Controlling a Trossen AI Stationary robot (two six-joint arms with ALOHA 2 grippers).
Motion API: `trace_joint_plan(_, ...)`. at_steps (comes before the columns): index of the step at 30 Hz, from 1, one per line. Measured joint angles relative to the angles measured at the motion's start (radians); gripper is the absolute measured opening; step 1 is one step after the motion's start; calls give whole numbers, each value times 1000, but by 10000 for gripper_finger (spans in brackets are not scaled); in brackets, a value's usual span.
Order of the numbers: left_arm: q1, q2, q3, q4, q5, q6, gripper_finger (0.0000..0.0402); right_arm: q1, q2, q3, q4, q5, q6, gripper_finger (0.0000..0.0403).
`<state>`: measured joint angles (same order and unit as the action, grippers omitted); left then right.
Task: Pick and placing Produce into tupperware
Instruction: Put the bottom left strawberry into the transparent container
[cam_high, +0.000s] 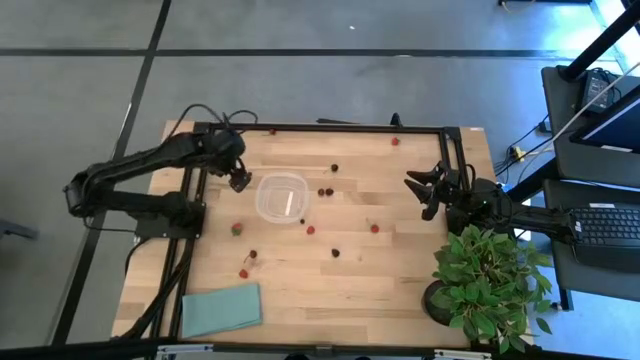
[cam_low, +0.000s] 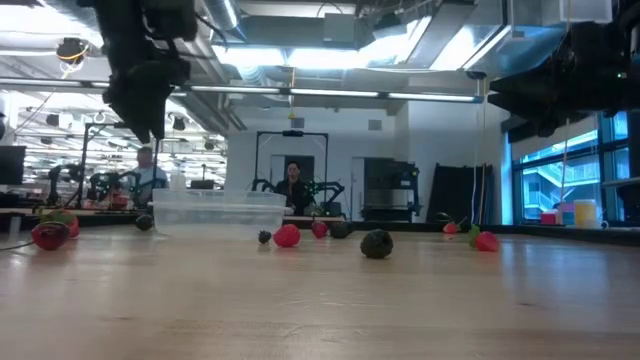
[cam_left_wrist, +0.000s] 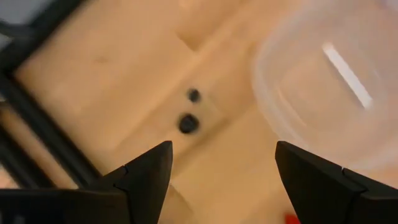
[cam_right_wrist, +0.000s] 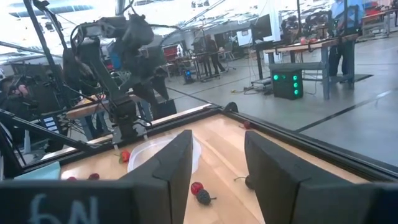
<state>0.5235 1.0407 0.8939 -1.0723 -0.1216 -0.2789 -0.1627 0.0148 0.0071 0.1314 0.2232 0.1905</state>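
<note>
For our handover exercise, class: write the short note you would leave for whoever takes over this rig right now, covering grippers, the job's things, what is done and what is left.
Left gripper: open, empty, raised just beside the left edge of the tupperware.
Right gripper: open, empty, waiting near the table's right edge, by the potted plant.
Tupperware: middle of the table, looks empty.
Produce: red and dark berries scattered on the wood, e.g. a dark pair right of the tupperware, a red one further right, one with a green top to its lower left.
Done: nothing placed yet.
Left: pick every berry and drop it in.
</note>
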Motion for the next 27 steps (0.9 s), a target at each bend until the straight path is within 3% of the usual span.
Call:
trace_joint_plan(4, -5, 80, 35, -16, 113, 115, 275, 0, 0, 0, 0, 0, -19, 149)
trace_joint_plan(10, -73, 180, 45, -57, 253, 133, 275, 0, 0, 0, 0, 0, -14, 149)
trace_joint_plan(15, -181, 247, 45, -158, 250, 67, 275, -1, 0, 0, 0, 0, -14, 149)
trace_joint_plan(24, -383, 325, 45, -169, 207, -249, 275, -1, 0, 0, 3, 0, -16, 149)
trace_joint_plan(27, -443, 343, 45, -166, 145, -336, 275, -1, 0, 0, 7, -1, -16, 149)
